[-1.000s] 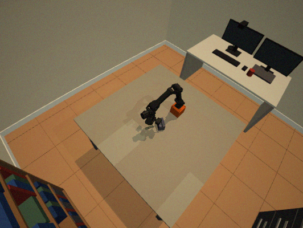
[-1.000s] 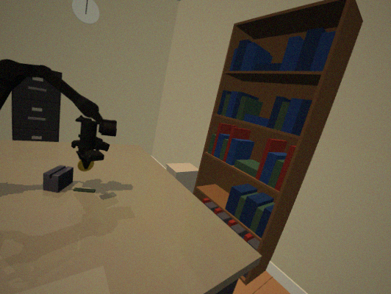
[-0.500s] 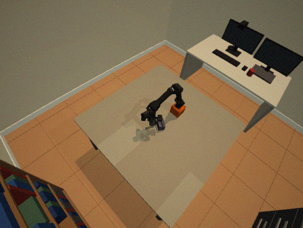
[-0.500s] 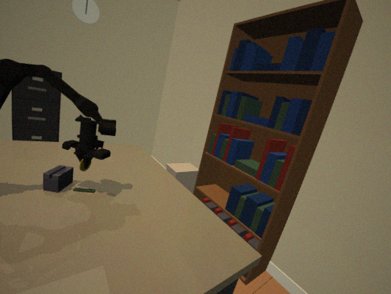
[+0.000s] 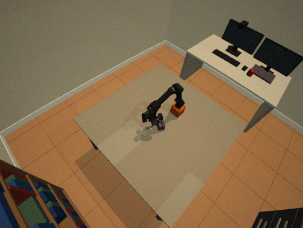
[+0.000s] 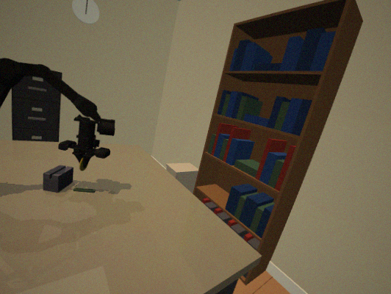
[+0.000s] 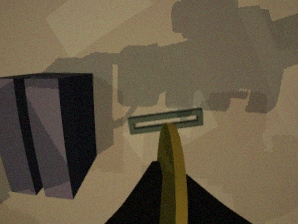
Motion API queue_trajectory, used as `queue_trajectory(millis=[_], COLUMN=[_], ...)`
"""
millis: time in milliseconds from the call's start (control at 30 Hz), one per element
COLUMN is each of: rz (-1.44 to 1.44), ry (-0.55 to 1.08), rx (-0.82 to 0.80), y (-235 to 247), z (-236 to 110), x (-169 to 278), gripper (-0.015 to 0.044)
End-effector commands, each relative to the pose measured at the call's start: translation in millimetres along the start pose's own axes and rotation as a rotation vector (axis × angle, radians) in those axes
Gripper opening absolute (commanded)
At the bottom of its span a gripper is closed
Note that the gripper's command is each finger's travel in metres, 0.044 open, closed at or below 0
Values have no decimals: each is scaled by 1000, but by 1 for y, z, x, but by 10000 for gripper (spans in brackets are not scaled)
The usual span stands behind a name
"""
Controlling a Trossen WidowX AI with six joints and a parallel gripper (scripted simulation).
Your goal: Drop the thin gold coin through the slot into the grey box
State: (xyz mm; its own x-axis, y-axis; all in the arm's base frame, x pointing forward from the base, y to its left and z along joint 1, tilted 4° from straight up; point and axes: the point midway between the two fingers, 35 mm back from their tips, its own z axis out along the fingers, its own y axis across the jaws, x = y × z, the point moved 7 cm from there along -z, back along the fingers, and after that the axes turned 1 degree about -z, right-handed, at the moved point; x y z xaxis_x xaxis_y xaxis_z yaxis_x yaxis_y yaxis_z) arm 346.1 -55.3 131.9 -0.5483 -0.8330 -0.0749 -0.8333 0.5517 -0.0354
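Observation:
My gripper [image 6: 84,161] [image 5: 154,122] [image 7: 161,168] is shut on the thin gold coin [image 6: 81,165] [image 7: 173,196] and holds it on edge in the air above the table. The dark-green holder [image 6: 84,189] [image 5: 148,127] [image 7: 132,125] lies empty on the table just below and ahead of the coin. The closed grey box [image 6: 58,178] [image 5: 162,125] [image 7: 49,136] stands beside the holder, to the left in the wrist view, with its narrow slot [image 7: 25,137] [image 6: 59,170] facing up. The coin hangs off to the side of the box, not over the slot.
The arm's orange base [image 5: 177,110] stands on the beige table [image 5: 199,137] [image 6: 147,235] behind the box. A bookshelf [image 6: 279,121], a desk with monitors [image 5: 245,54] and a filing cabinet [image 6: 34,110] stand away from the table.

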Motion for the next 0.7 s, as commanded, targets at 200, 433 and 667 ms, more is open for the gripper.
queue_trajectory(millis=[200,433,667], rz=[-8,-8,-8], ry=[0,0,0], rx=[7,5,3], y=[25,44,62], z=[-4,-4,-4], x=[-2,-2,-1], gripper=[0,0,0])
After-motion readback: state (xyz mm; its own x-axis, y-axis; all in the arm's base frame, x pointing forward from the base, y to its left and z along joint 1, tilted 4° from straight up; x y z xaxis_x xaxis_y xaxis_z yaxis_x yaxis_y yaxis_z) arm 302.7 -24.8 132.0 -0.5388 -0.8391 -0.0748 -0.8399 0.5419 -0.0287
